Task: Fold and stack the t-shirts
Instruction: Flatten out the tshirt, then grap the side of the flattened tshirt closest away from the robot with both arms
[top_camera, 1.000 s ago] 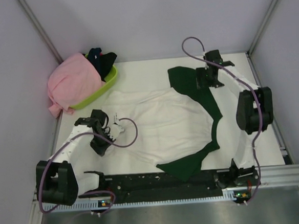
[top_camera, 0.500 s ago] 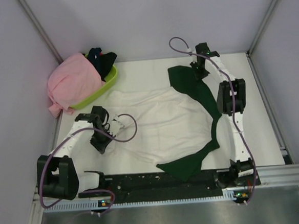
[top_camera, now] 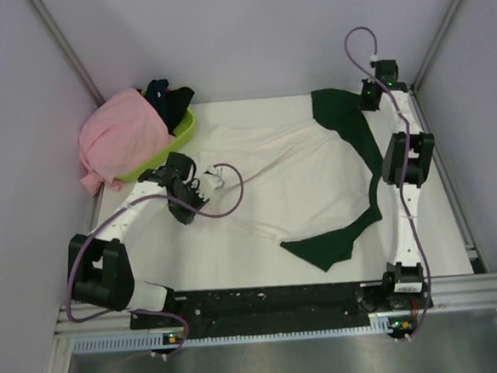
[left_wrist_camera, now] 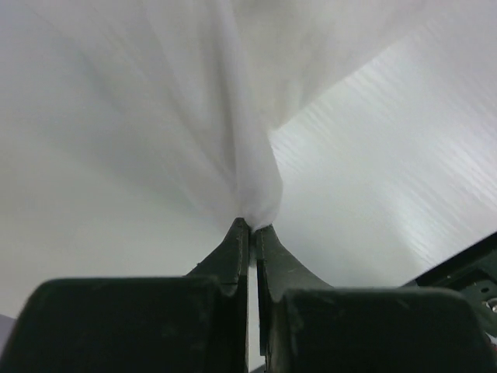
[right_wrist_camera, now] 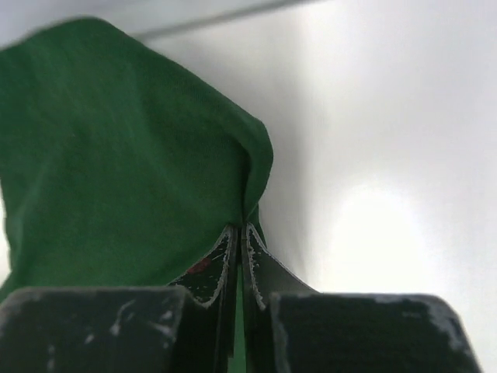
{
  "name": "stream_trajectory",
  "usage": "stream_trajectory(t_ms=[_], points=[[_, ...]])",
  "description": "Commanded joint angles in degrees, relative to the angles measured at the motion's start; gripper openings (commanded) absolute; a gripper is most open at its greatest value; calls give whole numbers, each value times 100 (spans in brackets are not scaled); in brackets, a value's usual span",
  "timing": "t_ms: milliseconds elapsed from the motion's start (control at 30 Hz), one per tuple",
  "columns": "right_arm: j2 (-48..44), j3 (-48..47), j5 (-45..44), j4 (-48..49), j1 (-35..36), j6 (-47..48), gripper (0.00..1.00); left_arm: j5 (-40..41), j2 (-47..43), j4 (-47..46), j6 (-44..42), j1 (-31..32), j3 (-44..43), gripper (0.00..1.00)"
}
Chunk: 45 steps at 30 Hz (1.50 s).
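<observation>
The white t-shirt (top_camera: pixel 303 178) with dark green sleeves lies spread across the table. My left gripper (top_camera: pixel 202 188) is shut on its white cloth (left_wrist_camera: pixel 233 132) at the shirt's left edge; in the left wrist view the cloth bunches right at the tips of the left gripper (left_wrist_camera: pixel 252 225). At the far right corner my right gripper (top_camera: pixel 369 101) is shut on the far green sleeve (top_camera: pixel 339 119). The right wrist view shows that sleeve (right_wrist_camera: pixel 132 171) pinched in the right gripper (right_wrist_camera: pixel 241 228). The other green sleeve (top_camera: pixel 334 244) lies near the front. A pink t-shirt (top_camera: pixel 117 140) drapes over the basket, with dark shirts (top_camera: pixel 170 98) behind it.
The lime-green basket (top_camera: pixel 165 154) stands at the far left against the wall. Grey walls close the table on three sides. A black rail (top_camera: pixel 265 300) with the arm bases runs along the near edge.
My right gripper shut on the far green sleeve and carried it to the far right corner. The left gripper moved right and farther with the white cloth, so the shirt shifted right.
</observation>
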State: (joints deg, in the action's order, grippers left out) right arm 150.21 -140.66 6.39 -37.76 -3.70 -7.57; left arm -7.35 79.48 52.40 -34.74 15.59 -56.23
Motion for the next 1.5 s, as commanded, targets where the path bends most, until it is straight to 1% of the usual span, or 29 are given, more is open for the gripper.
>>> stream_trajectory(t_ms=[0,67,100,133,167,200,233,267,333,367,400,433,467,500,567,600,633,700,733,800,900,967,1000,1067,1167,1233,1400,1467], points=[[-35,-611,-156,1481,-262,-562,3,-161,532,-669,-147,110,-503,0],[-202,-446,-25,1762,-262,-299,49,-187,752,-731,-191,163,-573,0],[-299,-419,46,1667,-262,-123,65,-144,831,-758,-217,207,-582,0],[-456,-366,72,1310,-280,18,77,-91,893,-784,-226,259,-600,0],[-675,-218,29,1054,-263,193,86,-38,928,-819,-226,277,-600,0],[-1052,158,-58,851,-262,317,93,14,946,-872,-217,277,-591,0],[-1473,632,-225,736,-254,396,94,102,911,-933,-217,277,-574,0],[-2217,1480,-479,665,-245,423,95,198,885,-1012,-209,277,-556,0],[-3388,2573,-1015,533,-236,336,95,418,858,-1057,-226,277,-591,0],[-4002,3275,-1261,489,-219,222,95,523,850,-1048,-217,277,-617,0],[-4600,4161,-1394,471,-201,65,93,620,850,-1039,-200,277,-652,0],[-5059,4709,-1404,471,-192,-94,90,647,850,-1004,-182,277,-670,0],[-5542,5289,-1334,462,-192,-208,83,630,850,-995,-147,277,-670,0],[-5860,5695,-1273,375,-183,-349,79,604,841,-1004,-130,277,-653,0],[-6475,6407,-1071,-71,-183,-595,64,612,858,-1048,-33,286,-618,0],[-6713,6654,-826,-326,-175,-683,59,647,884,-1057,11,286,-618,0],[-6994,6987,-667,-642,-157,-806,57,674,911,-1074,72,286,-618,0],[-7591,7673,-184,-916,-87,-1043,56,683,911,-1153,152,286,-591,0],[-7838,8016,-95,-1057,-69,-1192,55,865,885,-1205,195,286,-574,0],[-8243,8526,115,-1251,-51,-1404,50,824,832,-1285,213,286,-530,0],[-8342,9160,589,-1269,-34,-1580,47,762,709,-1320,178,286,-468,0],[-8341,9485,548,-1156,-16,-1668,47,762,630,-1346,169,286,-416,0],[-8359,9635,469,-1042,-16,-1721,47,588,586,-1355,152,278,-381,0],[-8315,9899,468,-813,-16,-1782,44,516,542,-1373,134,278,-302,0],[-8087,9882,407,-620,-16,-1853,44,524,533,-1399,126,277,-222,0],[-7938,9900,188,-392,-16,-1923,43,577,542,-1426,117,286,-187,0],[-7692,9918,-182,-75,-16,-1888,37,586,472,-1408,117,286,-178,0],[-7595,9935,-217,22,-16,-1888,36,577,463,-1408,108,286,-178,0]])
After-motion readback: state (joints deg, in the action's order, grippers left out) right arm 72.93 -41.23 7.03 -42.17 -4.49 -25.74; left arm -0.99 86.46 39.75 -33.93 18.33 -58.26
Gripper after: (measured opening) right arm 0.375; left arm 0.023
